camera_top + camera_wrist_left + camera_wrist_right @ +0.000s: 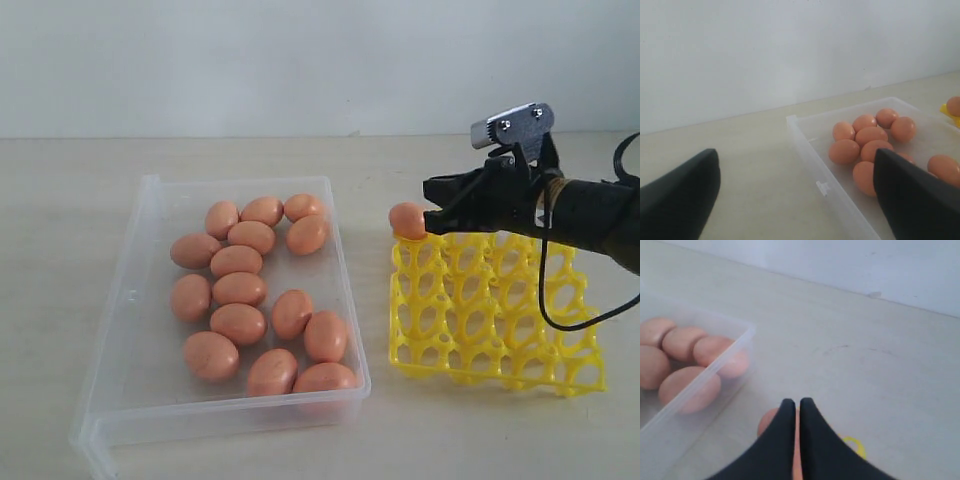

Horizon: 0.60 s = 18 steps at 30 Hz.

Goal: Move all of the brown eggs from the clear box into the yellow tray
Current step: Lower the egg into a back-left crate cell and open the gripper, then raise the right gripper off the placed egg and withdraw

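Note:
Several brown eggs (240, 290) lie in the clear box (150, 330) on the left of the exterior view. One more brown egg (406, 219) sits in the far left corner cup of the yellow tray (500, 330). My right gripper (436, 220) hovers just beside and above that egg, its fingers (785, 440) shut together with nothing between them; the egg (768, 422) shows behind them. My left gripper (795, 200) is open over the table beside the box's rim (815, 165), with the eggs (870, 135) just beyond one finger. It is out of the exterior view.
The pale table (450, 420) carries only the box and the tray, which stand side by side with a narrow gap. A white wall (300, 60) rises behind. A black cable (560, 300) hangs from my right arm over the tray.

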### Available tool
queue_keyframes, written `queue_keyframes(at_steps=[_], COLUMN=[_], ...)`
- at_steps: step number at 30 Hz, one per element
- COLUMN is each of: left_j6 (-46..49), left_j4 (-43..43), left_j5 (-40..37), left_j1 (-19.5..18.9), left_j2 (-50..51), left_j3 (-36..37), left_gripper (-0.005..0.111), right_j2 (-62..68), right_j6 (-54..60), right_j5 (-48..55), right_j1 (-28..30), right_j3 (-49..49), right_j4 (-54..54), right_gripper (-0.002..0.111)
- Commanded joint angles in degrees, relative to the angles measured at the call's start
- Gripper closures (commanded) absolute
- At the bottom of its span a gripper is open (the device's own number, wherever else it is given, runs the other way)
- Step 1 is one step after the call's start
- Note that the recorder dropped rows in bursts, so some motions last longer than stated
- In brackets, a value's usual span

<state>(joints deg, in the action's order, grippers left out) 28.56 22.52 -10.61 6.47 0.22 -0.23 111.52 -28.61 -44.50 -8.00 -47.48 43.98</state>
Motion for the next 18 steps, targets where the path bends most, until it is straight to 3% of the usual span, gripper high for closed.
queue_keyframes(at_steps=[1,7,13,18], left_j6=[-0.45,-0.45,-0.45,-0.45], left_j4=[0.38,0.38,0.38,0.38], left_j5=[0.41,0.41,0.41,0.41], left_j1=[0.12,0.12,0.12,0.12], left_j2=[-0.22,-0.22,-0.22,-0.22], left_j3=[0.23,0.23,0.23,0.23], left_gripper=[0.029,0.029,0.029,0.029], right_j2=[0.83,4.95,5.05,-7.85], right_j6=[1.08,-2.53,-1.38,4.37], right_j5=[0.15,1.07,11.47,-3.19], right_j1=[-0.03,-0.03,0.07,0.07], right_j3=[0.08,0.08,0.18,5.37], right_j4=[-2.44,2.44,2.57,-0.89], right_gripper=[0.109,0.109,0.109,0.109])
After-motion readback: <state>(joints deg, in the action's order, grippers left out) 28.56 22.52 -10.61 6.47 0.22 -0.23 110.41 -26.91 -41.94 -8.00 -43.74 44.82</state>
